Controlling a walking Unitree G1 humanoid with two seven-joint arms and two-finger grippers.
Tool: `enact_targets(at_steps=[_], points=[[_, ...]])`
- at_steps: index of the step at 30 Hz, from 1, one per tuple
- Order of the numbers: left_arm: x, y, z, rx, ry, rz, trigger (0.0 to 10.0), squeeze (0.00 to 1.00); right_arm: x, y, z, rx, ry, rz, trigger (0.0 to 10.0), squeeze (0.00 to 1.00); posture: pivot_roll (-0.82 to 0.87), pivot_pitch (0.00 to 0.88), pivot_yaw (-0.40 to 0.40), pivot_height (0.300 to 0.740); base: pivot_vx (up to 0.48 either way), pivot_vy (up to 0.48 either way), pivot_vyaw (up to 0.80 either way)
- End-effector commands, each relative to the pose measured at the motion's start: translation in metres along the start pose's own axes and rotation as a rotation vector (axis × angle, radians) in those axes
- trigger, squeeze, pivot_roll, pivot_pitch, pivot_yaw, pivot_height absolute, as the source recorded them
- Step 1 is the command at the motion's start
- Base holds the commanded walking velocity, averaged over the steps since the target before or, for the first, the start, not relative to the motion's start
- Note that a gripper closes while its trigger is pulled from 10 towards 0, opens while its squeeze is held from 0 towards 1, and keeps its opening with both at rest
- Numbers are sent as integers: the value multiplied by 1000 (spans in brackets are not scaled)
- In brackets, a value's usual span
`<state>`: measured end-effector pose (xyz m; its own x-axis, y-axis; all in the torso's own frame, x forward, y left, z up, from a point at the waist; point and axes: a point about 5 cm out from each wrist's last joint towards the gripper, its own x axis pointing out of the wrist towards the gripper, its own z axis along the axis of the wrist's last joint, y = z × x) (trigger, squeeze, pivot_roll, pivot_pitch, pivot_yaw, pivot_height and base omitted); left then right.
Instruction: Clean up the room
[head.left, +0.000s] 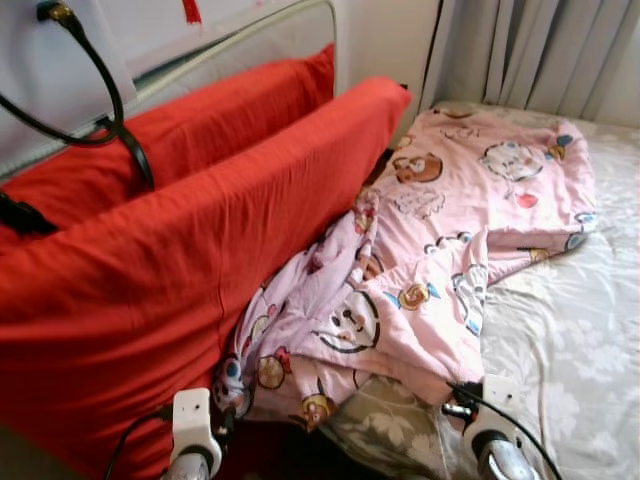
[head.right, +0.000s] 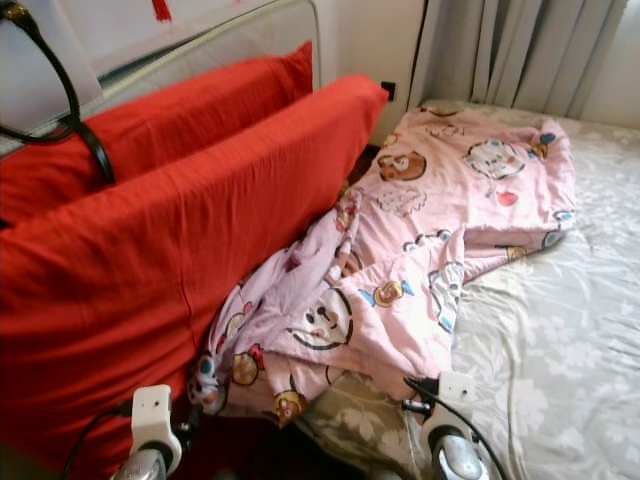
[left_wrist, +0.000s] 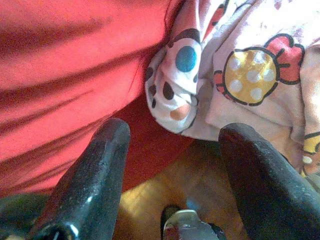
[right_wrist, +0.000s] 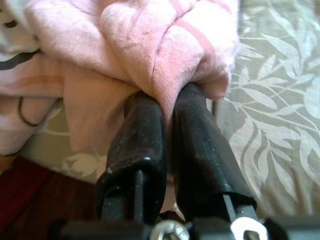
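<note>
A pink cartoon-print blanket (head.left: 440, 230) lies rumpled across the centre of the frame on a bed with a grey floral sheet (head.left: 570, 340), its long axis running from lower left to upper right, toward the curtains (head.left: 540, 50). At lower right, the right pincer (right_wrist: 167, 107) is clamped on a fold of the blanket's near edge. At lower left, the left pincer (left_wrist: 172, 150) gapes wide beside the blanket's corner and the red pillows (head.left: 170, 270).

The blanket (head.left: 440, 230) lies on the bed (head.left: 570, 340), its left edge against the pillows (head.left: 190, 250), which lean on the headboard (head.left: 230, 45), with curtains (head.left: 540, 50) behind the bed.
</note>
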<state>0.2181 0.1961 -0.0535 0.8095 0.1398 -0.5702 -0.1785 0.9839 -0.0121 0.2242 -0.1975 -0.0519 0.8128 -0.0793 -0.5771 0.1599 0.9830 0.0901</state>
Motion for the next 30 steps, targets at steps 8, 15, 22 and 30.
enact_targets(at_steps=[8,15,22,30], points=[[-6,-2,-22,79,129,-37,10000,0,-12,-8,-32,7,149,-38,10000,0,-115,0,30,740,0,0,0],[-12,0,-38,72,210,-23,10000,0,-21,-23,-49,1,238,-56,10000,0,-125,0,24,740,0,0,0],[-12,1,-39,55,217,-3,10000,0,-22,-28,-49,-14,249,-55,10000,0,-122,0,15,740,0,0,0],[-12,-1,-40,39,225,1,10000,0,-20,-27,-44,-46,245,-34,10000,0,-125,0,9,740,0,0,0]])
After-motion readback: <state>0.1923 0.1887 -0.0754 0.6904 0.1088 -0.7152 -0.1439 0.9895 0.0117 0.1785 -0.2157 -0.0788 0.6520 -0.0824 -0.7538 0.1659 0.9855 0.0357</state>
